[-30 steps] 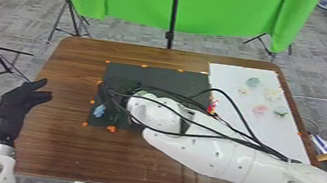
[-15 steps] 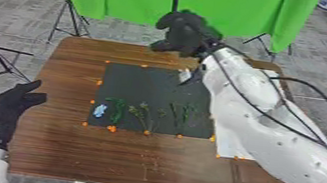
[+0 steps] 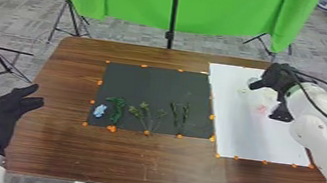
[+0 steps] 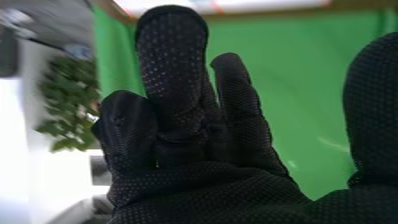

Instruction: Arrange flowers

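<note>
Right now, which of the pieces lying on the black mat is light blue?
The leftmost piece in the head view, near the left edge of the black mat. Its colour sets it apart: the pieces to its right look green.

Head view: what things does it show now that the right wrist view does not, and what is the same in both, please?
Head view: the dark mat with a light-blue piece and green stems lying near its lower edge, and the left hand.

Right wrist view: a leafy plant in the background.

Both: the right hand and the green cloth.
</note>
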{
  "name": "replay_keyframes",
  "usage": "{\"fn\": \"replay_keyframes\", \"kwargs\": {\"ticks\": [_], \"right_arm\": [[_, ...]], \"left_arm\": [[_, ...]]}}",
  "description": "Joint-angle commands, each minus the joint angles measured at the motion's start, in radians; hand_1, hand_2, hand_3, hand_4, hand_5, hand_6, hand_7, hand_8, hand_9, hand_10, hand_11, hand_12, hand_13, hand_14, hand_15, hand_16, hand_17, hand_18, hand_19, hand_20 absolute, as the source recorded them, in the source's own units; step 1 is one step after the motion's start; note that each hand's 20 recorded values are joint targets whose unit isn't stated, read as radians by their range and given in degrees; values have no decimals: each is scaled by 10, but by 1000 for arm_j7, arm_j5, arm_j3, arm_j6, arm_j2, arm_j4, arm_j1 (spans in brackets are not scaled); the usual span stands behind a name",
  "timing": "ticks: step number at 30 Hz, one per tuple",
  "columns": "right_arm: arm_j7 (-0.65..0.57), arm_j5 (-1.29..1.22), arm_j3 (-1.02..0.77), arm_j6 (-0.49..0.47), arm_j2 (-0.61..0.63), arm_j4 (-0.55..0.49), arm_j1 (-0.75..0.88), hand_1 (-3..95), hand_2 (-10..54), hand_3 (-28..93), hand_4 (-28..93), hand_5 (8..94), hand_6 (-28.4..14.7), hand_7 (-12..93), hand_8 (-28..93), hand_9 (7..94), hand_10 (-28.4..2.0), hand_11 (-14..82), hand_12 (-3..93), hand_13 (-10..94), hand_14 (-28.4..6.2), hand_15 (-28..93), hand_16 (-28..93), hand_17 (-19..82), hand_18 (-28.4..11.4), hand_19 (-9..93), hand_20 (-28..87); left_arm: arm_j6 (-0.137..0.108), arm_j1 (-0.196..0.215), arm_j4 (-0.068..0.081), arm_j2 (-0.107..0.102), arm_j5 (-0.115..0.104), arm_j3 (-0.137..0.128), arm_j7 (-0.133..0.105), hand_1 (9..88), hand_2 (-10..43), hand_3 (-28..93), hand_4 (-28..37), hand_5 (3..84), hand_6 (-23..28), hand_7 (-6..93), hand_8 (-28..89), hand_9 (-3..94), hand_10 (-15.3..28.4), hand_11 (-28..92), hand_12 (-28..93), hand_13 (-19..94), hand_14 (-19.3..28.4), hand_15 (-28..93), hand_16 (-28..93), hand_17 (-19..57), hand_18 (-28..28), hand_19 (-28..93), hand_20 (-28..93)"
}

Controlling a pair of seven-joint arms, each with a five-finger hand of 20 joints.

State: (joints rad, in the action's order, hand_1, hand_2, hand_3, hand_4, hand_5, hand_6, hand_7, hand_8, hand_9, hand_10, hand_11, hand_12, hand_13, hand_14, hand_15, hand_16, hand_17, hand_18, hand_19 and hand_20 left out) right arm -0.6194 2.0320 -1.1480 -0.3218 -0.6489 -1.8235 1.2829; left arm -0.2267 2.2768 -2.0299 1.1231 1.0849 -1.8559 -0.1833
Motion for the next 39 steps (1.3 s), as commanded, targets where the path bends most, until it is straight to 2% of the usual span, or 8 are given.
{"fn": "replay_keyframes", "kwargs": {"ticks": [1, 13, 19, 20, 23, 26, 34, 39], "right_arm": [[-22, 13, 15, 14, -8, 41, 61, 259, -94, 618, -107, 523, -34, 69, -49, 673, -187, 108, 204, 817, -77, 517, 349, 493, -202, 930, 478], [-29, 36, 43, 76, -30, 82, 112, 332, -95, 648, -119, 541, -22, 102, -59, 705, -166, 135, 205, 837, -55, 533, 344, 513, -193, 932, 470], [-25, 52, 86, 261, -26, 95, 131, 445, -95, 675, -159, 596, -16, 148, -69, 748, -146, 169, 204, 863, -30, 542, 350, 544, -171, 932, 484], [-24, 57, 88, 279, -25, 94, 130, 479, -95, 660, -170, 617, -11, 169, -62, 771, -132, 158, 246, 870, -26, 545, 353, 552, -167, 932, 493], [-20, 61, 99, 361, -17, 90, 120, 572, -95, 585, -174, 700, -16, 212, 107, 840, -100, 89, 358, 886, -16, 558, 359, 573, -159, 932, 510], [-17, 54, 90, 399, -8, 68, 95, 613, -95, 570, -168, 748, -15, 258, 148, 881, -93, 86, 399, 899, -9, 565, 362, 588, -153, 932, 520], [41, 26, 152, 468, -17, -24, -155, 622, -95, 577, -161, 761, -14, 283, 144, 896, -91, 96, 423, 907, -7, 564, 369, 595, -151, 932, 529], [137, -24, 298, 487, -161, -18, -344, 619, -95, 580, -161, 760, -12, 289, 141, 897, -90, 96, 427, 906, -7, 565, 372, 595, -149, 932, 530]], "left_arm": [[-1, 29, -7, 16, 8, -6, 11, 163, 224, 665, -283, 474, 46, 100, -61, 507, 160, 217, 119, 392, 199, 243, -13, 61, 160, 190, 170], [17, 29, -6, 22, 13, -6, 19, 165, 223, 664, -283, 472, 45, 100, -61, 507, 158, 217, 119, 391, 199, 242, -13, 60, 160, 190, 170], [17, 31, -8, 22, 14, -9, 24, 168, 225, 658, -283, 472, 46, 99, -61, 505, 159, 215, 119, 389, 200, 243, -12, 59, 161, 190, 170], [17, 32, -9, 22, 13, -10, 25, 168, 225, 658, -283, 472, 46, 99, -61, 505, 159, 215, 120, 389, 200, 243, -12, 59, 161, 189, 170], [15, 35, -10, 23, 13, -11, 24, 168, 226, 656, -283, 471, 44, 100, -60, 504, 159, 214, 120, 390, 200, 243, -12, 59, 160, 188, 169], [15, 37, -11, 23, 14, -12, 25, 168, 226, 655, -283, 471, 45, 99, -60, 504, 159, 214, 120, 389, 199, 242, -12, 59, 161, 188, 169], [17, 34, -9, 11, 13, -14, 29, 168, 226, 656, -283, 471, 44, 99, -60, 504, 158, 215, 120, 389, 200, 242, -11, 59, 161, 187, 169], [23, 23, -3, 5, 13, -5, 32, 169, 226, 655, -283, 471, 45, 99, -61, 503, 157, 215, 120, 389, 201, 241, -11, 59, 161, 187, 169]]}}
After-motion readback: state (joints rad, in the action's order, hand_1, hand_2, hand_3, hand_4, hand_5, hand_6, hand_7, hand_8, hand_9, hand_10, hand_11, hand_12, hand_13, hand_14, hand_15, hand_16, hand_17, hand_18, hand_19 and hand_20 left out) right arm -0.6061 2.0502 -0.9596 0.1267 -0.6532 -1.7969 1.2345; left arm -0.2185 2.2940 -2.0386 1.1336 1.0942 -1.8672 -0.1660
